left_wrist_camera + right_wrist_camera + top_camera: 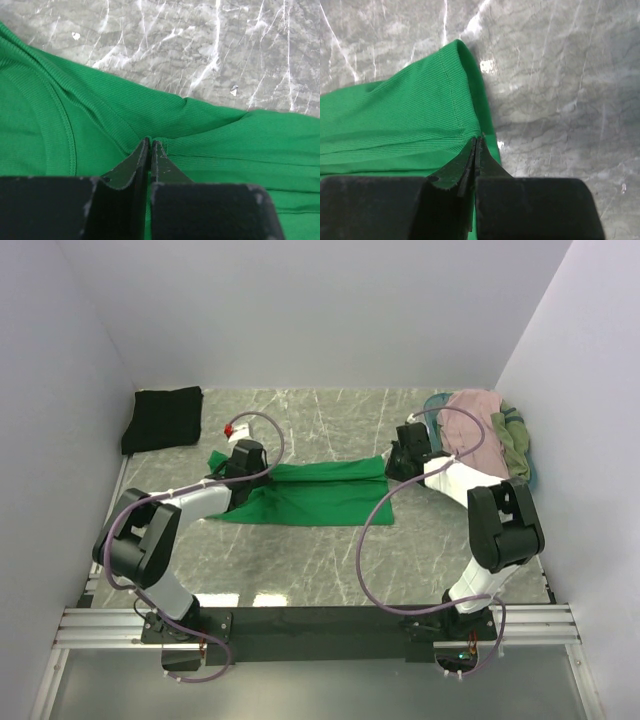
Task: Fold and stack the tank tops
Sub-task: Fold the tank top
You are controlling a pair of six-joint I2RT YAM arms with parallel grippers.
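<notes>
Three pale walls (300, 310), seemingly marble table (300, 560)

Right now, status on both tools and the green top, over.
Left tool, right tool shut on green tank top, opposite ends. Top lies stretched between them. Nothing blocking.

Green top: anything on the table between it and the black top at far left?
Nothing visible. Bare table separates the green top from the black top; only the left arm's own cable loops above that gap.
</notes>
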